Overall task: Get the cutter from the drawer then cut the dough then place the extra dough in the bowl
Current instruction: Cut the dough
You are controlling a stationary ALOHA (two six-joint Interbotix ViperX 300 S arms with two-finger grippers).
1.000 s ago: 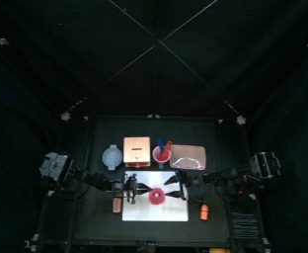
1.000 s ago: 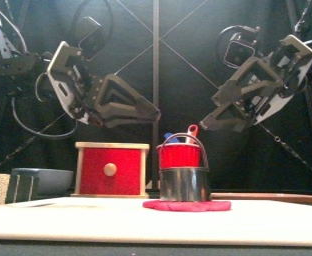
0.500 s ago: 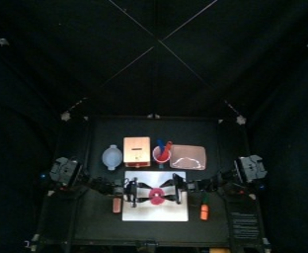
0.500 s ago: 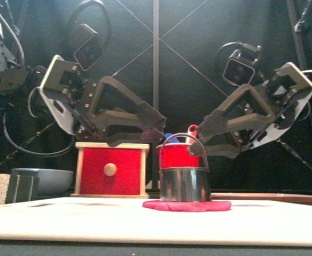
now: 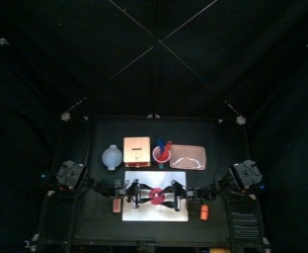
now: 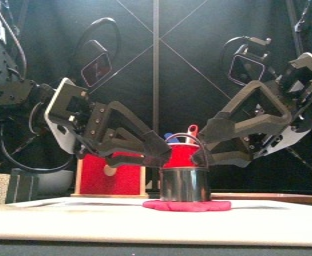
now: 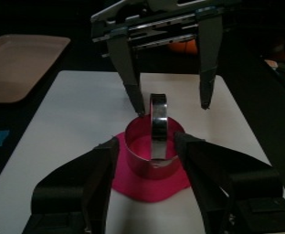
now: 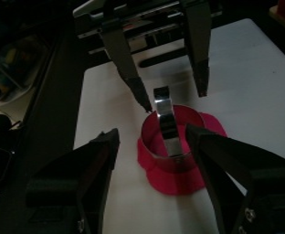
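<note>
The round metal cutter [image 6: 186, 184] stands on the flat pink-red dough [image 6: 187, 206], which lies on the white cutting board [image 5: 138, 210]. My left gripper [image 5: 139, 194] is low at the dough's left side and my right gripper [image 5: 178, 194] is low at its right. In the left wrist view, the open jaws of the left gripper [image 7: 152, 142] flank the cutter [image 7: 160, 128] and the dough [image 7: 152, 174]. In the right wrist view, the right gripper [image 8: 153, 134] is likewise open around the cutter [image 8: 166, 123]. Neither one holds anything.
Behind the board stand the blue-grey bowl [image 5: 112, 155], the wooden box [image 5: 135, 150] with its red drawer front [image 6: 99, 170], the red cup [image 5: 162, 152] and the pink tray [image 5: 189, 155]. Small orange toys lie left [image 5: 117, 206] and right [image 5: 204, 211] of the board.
Both arms have come down and inward from the sides, so the two grippers now sit low beside the cutter. The cutter and dough have not moved.
</note>
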